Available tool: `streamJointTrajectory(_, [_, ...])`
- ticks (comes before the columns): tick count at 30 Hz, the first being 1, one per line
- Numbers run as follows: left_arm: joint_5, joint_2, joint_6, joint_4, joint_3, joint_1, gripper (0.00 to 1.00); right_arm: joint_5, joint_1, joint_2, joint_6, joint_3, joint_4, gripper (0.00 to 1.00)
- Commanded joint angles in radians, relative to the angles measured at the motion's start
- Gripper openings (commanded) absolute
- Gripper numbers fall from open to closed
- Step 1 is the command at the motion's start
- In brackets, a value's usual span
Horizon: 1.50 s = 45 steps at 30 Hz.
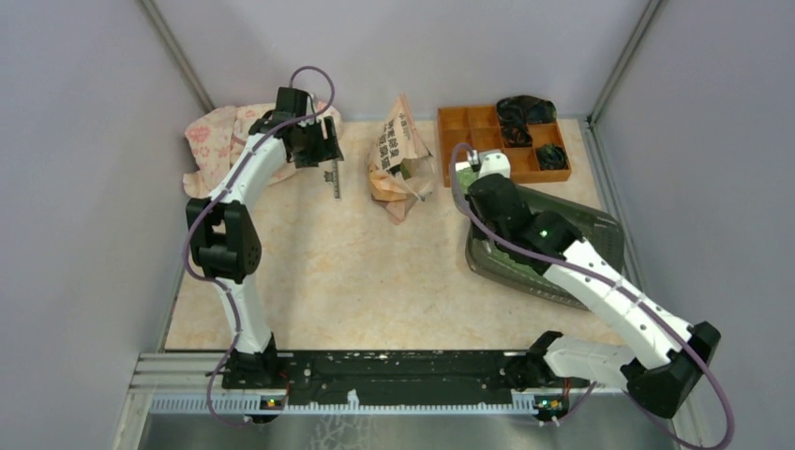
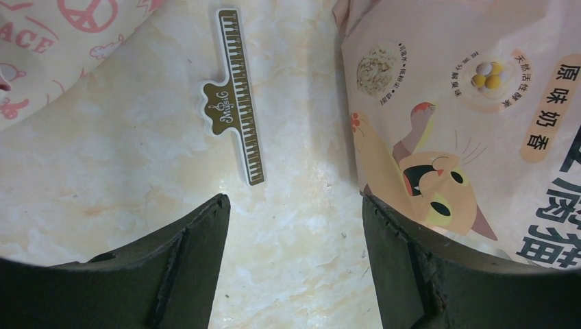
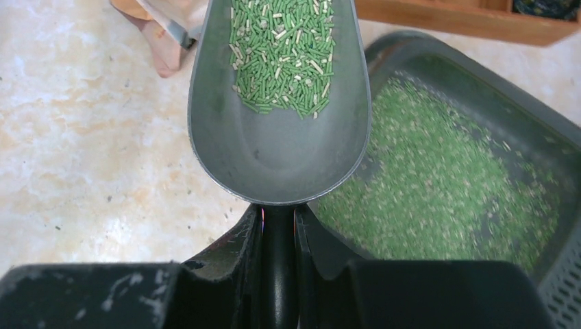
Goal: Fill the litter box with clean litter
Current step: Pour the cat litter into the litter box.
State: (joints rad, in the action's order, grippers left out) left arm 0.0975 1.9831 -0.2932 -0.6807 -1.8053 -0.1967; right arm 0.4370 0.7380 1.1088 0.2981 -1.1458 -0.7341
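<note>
Looking down past my right gripper (image 3: 277, 229), I see its two fingers (image 3: 233, 250) pressed against either side of the dark handle of the grey scoop (image 3: 274, 157), so that hand is gripping the scoop. The bowl reaches straight out ahead of the fingertips. Its near half is bare metal, and a heap of clean litter (image 3: 284, 55), short green pellets with a few pale ones, sits toward its far end. Below the bowl and off to its right lies the litter box (image 3: 479, 79), with more of the same green pellets spread across its floor; I cannot tell how much of the bowl hangs over the rim and how much over the table (image 3: 82, 151). Beyond the box, at the far right, runs the wooden edge of the orange organiser (image 3: 452, 17). On the other arm, my left gripper (image 2: 294, 260) has its jaws spread wide with nothing between them, only marbled tabletop underneath. Just ahead of its left finger lies a brown clip (image 2: 236, 96) printed with piano keys, flat on the table and apart from the finger. Ahead and to the right of its right finger is the pink bag (image 2: 466, 103) with the cartoon cat, and farther off to the left a pink printed cloth (image 2: 41, 48).
</note>
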Motion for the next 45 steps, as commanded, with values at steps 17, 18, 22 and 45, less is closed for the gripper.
streamJointTrajectory(17, [0.148, 0.009, -0.011, 0.033, -0.058, -0.006, 0.77, -0.064, -0.131, -0.089, 0.354, -0.202, -0.6, 0.0])
streamJointTrajectory(18, [0.15, 0.009, -0.011, 0.033, -0.062, -0.006, 0.77, -0.099, -0.161, -0.085, 0.345, -0.202, -0.603, 0.0])
streamJointTrajectory(22, [0.16, 0.01, -0.01, 0.032, -0.072, -0.003, 0.77, -0.294, -0.316, -0.046, 0.268, -0.209, -0.612, 0.0])
streamJointTrajectory(45, [0.225, 0.007, -0.018, 0.04, -0.076, 0.06, 0.78, -0.988, -0.899, 0.259, 0.01, -0.227, -0.57, 0.0])
